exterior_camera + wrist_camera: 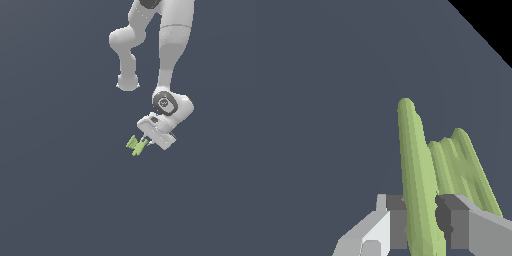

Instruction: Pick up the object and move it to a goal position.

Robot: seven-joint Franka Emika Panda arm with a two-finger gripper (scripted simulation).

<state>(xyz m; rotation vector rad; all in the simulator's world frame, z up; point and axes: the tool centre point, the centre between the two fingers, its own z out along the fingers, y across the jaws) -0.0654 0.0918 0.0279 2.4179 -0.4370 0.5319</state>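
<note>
The object [135, 145] is a small light-green piece of parallel flat bars joined by a crosspiece. It sits at the tip of my white gripper [145, 142], just to the exterior view's left of the hand. In the wrist view the nearest green bar [417, 180] stands between my two grey fingertip pads [397, 220], which press on both its sides. The other bars [463, 165] lie behind it. My gripper [421, 222] is shut on the object. Whether the object rests on the floor or hangs above it I cannot tell.
A plain dark grey-blue floor [60, 190] fills both views. The white arm [172, 45] reaches down from the top of the exterior view. A black area [496, 20] cuts one corner of the wrist view.
</note>
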